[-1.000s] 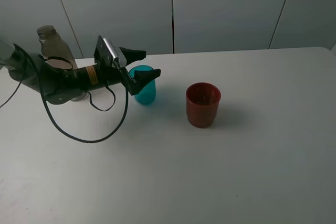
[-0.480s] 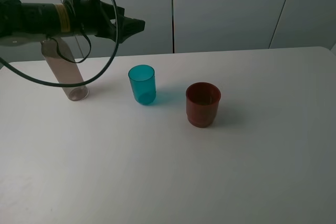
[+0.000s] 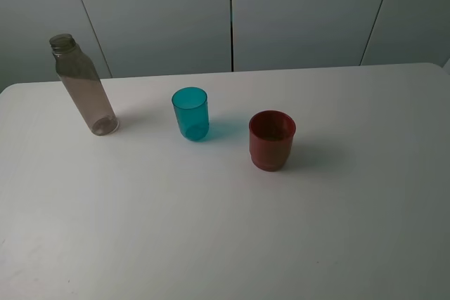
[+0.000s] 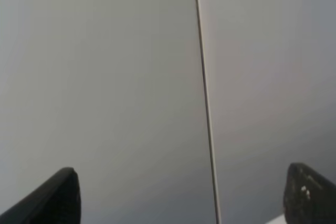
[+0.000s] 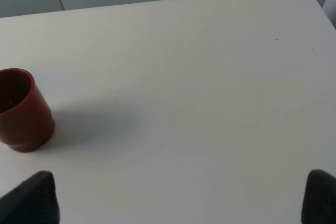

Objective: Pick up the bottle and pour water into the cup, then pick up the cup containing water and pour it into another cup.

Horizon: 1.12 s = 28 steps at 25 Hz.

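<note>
Bottle (image 3: 83, 86) handling: I am seeing the left gripper (image 4: 181, 195) spread wide facing the wall, the right gripper (image 5: 178, 195) spread wide above the table (image 3: 211, 230), bottle standing left of the cup (image 3: 190, 113).

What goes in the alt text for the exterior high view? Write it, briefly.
A white table holds three upright things in a row: a tall clear brownish bottle at the left, a teal cup in the middle, and a wider dark red cup at the right, all apart. No arm shows; grey wall panels stand behind.
</note>
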Tool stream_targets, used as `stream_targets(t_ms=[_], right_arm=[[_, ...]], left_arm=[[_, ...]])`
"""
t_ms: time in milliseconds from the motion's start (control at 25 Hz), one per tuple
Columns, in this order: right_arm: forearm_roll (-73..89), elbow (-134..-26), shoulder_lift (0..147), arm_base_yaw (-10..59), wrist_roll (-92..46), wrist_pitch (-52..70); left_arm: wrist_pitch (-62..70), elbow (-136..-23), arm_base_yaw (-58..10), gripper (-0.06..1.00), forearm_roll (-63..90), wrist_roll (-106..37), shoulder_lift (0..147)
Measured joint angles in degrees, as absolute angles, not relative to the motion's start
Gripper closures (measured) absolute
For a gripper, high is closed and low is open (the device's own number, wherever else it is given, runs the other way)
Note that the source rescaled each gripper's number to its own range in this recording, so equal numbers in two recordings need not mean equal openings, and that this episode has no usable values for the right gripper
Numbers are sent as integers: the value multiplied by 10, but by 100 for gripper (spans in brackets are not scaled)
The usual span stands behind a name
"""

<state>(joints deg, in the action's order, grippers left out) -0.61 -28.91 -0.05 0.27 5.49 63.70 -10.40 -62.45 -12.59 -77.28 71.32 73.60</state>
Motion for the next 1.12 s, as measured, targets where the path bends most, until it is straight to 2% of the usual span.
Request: stream_targets(t_ms=[200, 360, 600, 720, 880, 1120], right_arm=[[-6, -289, 0, 3, 55, 637], [-6, -289, 0, 3, 55, 637], [-6, -289, 0, 3, 55, 637], [-6, -289, 0, 3, 55, 637], [-6, -289, 0, 3, 55, 637], [-6, -289, 0, 3, 56, 637]], left_arm=[[-148, -608, -126, -3, -727, 703, 702], [-117, -577, -126, -4, -569, 587, 689], [86, -564, -112, -4, -296, 304, 631], [169, -547, -81, -4, -201, 226, 556], [288, -516, -47, -4, -149, 154, 406], [516, -507, -41, -4, -130, 135, 169]])
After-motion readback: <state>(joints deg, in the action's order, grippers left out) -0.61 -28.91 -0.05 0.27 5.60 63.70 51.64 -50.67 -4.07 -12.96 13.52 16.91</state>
